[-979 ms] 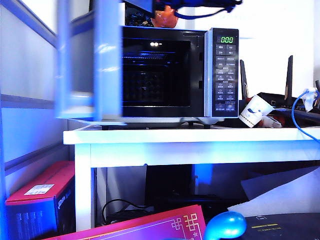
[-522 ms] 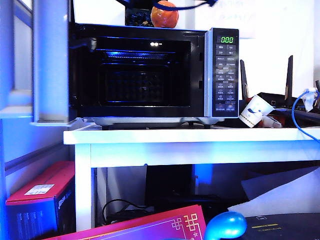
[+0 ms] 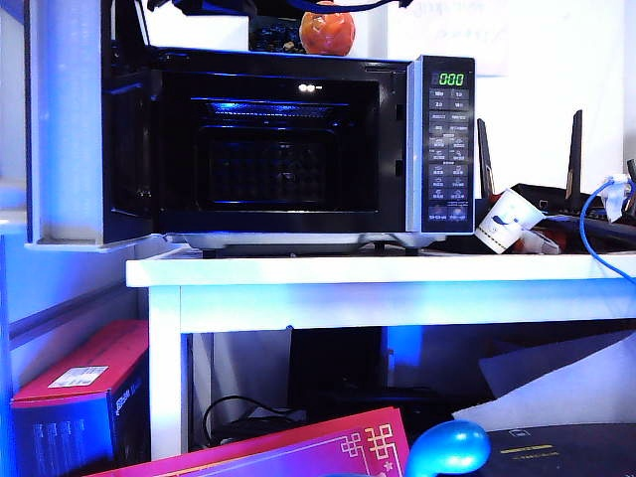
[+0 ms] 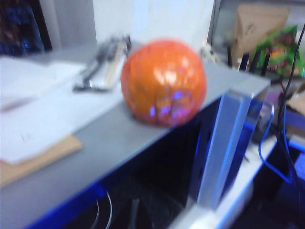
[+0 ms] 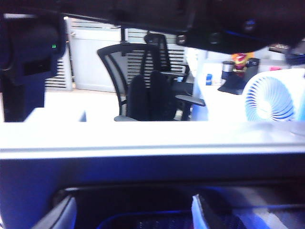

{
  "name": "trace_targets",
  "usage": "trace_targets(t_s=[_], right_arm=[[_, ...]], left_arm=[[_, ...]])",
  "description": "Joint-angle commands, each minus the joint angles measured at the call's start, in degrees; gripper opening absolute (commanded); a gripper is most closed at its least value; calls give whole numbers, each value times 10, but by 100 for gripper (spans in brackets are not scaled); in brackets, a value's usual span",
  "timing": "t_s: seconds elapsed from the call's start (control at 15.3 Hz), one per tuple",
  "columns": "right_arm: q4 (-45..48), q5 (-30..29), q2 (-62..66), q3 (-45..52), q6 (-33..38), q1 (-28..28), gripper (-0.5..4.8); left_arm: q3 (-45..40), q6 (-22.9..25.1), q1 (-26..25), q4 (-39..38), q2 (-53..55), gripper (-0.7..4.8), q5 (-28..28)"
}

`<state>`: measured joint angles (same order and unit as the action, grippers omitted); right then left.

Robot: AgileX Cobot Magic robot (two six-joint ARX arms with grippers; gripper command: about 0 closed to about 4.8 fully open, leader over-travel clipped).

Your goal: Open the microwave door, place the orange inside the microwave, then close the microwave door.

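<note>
Exterior view, left to right: pale wall panelling with grey rails, then the microwave door point(image 3: 70, 129), a dark inner panel with a pale outer edge here, swung fully out to the left edge-on to the camera. Under it on the floor, a red cardboard box point(image 3: 79, 393) with a white label. The wide boxy black-and-silver microwave point(image 3: 298, 149) sits on a white table point(image 3: 378, 283); its cavity is dark and lit faintly blue. The dark button panel with a green digital display point(image 3: 451, 79) reads 0:00. The small round glossy orange point(image 3: 327, 30) rests on the microwave's roof, near the front edge, not inside. Right of the microwave: a tipped white paper cup point(image 3: 505, 221), a black router with upright antennas point(image 3: 556, 189) and a blue cable point(image 3: 596, 219). Foreground bottom: a pink patterned sheet point(image 3: 328, 447) and a rounded blue object point(image 3: 447, 447).

Left wrist view: orange point(image 4: 163, 82) close up on the grey roof, white papers point(image 4: 43, 105) beside it; blurred. Left gripper's fingers are shut on nothing.

Right wrist view: office room, black mesh chair point(image 5: 143, 81), white desk fan point(image 5: 271, 100). Right gripper is partly open; nothing seen held.
</note>
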<state>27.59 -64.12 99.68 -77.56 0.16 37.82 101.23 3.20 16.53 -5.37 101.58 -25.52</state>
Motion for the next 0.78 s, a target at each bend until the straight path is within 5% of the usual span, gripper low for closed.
trace_targets(t_s=[0.07,0.78], right_arm=[[9,-1,-4,-3,3,2,323],[-7,-35,-14,-3,3,-27,324]], left_arm=[[-1,48,1,-50,1,-5,-5],[-1,54,1,-83,26,-5,-32]])
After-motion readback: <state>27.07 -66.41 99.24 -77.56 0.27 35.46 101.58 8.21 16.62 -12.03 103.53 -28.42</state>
